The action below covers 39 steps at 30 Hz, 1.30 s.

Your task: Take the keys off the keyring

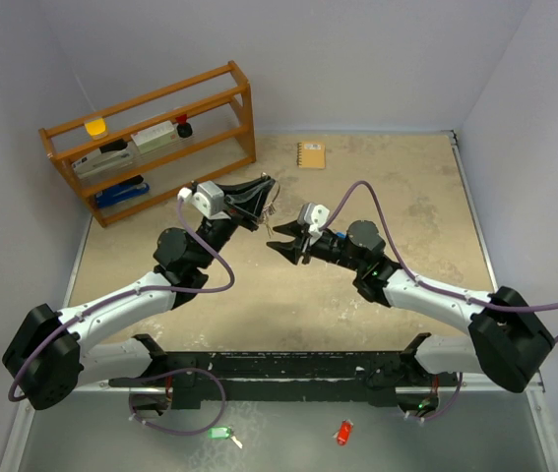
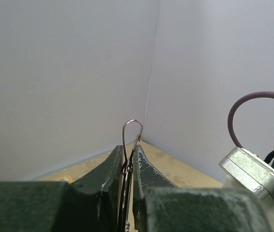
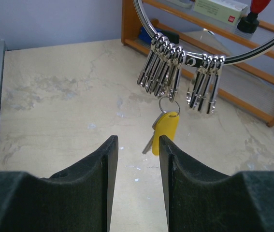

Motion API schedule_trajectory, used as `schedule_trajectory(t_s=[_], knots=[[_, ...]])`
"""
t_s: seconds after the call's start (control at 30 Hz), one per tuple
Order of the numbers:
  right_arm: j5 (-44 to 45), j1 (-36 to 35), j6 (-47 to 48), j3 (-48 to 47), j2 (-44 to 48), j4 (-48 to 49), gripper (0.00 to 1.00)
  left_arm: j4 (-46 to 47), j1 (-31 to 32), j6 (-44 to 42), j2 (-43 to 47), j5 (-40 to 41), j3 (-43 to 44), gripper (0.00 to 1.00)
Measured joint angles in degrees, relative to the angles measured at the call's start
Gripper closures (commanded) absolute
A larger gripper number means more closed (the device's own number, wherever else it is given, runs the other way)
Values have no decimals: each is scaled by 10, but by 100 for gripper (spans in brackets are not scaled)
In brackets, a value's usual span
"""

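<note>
Above the middle of the table (image 1: 416, 197), the left gripper (image 1: 265, 203) is clamped tight on the keyring (image 3: 238, 59) and holds it up off the surface. Facing it from just beside, the right gripper (image 3: 136, 141) has its jaws apart and grips nothing, while a yellow key (image 3: 167, 128) dangles just ahead of the gap, hung from a row of silver clips (image 3: 161, 65) on the ring. Farther out, a wooden shelf (image 1: 151, 138) stands at the back left, a small notebook (image 1: 310, 154) lies at the back, and a green tag (image 1: 219, 432) and a red tag (image 1: 343, 432) lie well apart from the ring at the near edge by the arm bases.
</note>
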State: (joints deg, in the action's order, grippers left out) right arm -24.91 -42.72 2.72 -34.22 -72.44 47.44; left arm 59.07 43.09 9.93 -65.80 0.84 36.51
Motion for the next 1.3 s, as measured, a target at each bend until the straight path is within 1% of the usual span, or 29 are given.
schedule_trajectory(t_s=[0.47,0.9,1.0,1.1,1.23,1.3], knots=[[3,-2,16,-16,-40,26,58,0,0,15,0,-3,0,98],[14,-4,26,-33,-53,36,59,0,0,15,0,-8,0,98],[14,-4,27,-38,-60,40,63,0,0,15,0,-9,0,98],[14,-4,27,-42,-69,41,69,1,0,15,0,-9,0,98],[14,-4,27,-43,-78,41,73,4,1,15,0,-10,0,98],[14,-4,27,-43,-79,40,78,5,1,15,0,-10,0,97]])
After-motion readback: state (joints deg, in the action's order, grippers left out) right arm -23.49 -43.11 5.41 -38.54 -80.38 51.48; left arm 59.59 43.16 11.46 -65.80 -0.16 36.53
